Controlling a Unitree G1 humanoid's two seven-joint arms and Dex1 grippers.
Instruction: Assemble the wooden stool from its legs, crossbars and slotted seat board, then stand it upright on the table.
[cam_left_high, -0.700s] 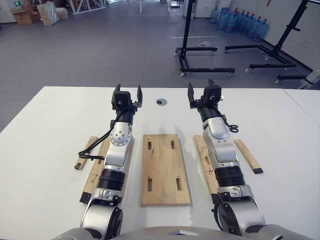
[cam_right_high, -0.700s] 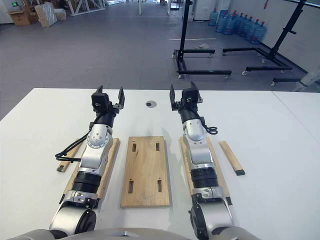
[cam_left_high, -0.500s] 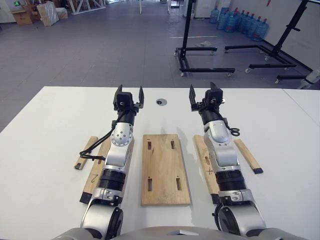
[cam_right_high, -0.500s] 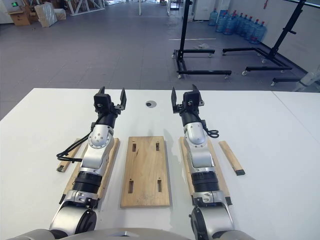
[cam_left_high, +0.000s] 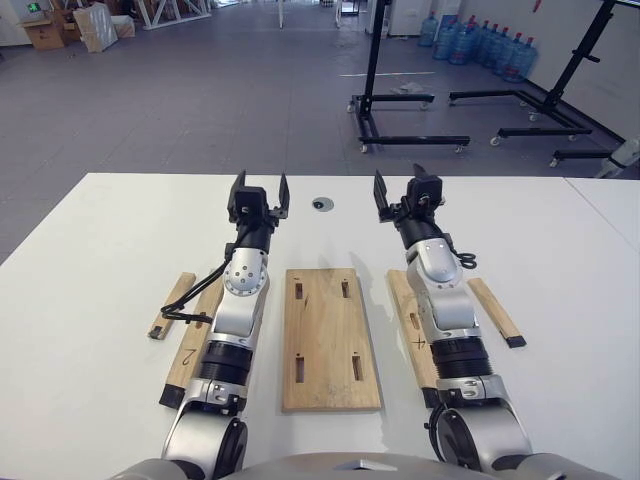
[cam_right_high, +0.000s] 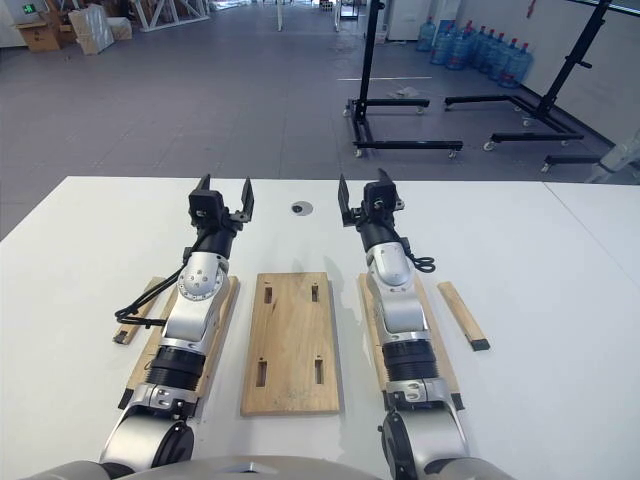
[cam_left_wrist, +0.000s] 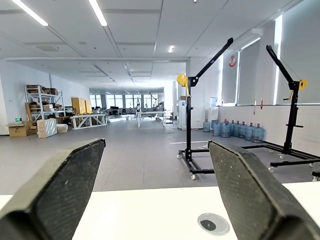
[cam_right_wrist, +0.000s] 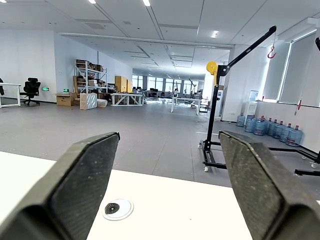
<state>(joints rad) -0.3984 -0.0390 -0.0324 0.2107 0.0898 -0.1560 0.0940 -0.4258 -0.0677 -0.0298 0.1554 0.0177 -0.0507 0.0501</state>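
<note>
Stool parts, unassembled, all lying flat on the white table, listed from the robot's left.

- Short crossbar: farthest left, angled slightly, dark cap at its near end, just beside the left leg boards.
- Left leg boards: two long planks, partly covered by the left forearm stretched above them.
- Left gripper: beyond the far end of those planks, pointing at the table's far edge, fingers spread wide, nothing between them.
- Slotted seat board: centre, between the two arms, apart from all four planks, four narrow slots showing, two near each short end.
- Round cable port: set in the tabletop past the seat board, between the two grippers.
- Right gripper: level with the left one, fingers likewise wide apart and empty.
- Right leg boards: two long planks under the right forearm, partly hidden.
- Second short crossbar: farthest right, near those planks, dark cap at its near end.
</note>
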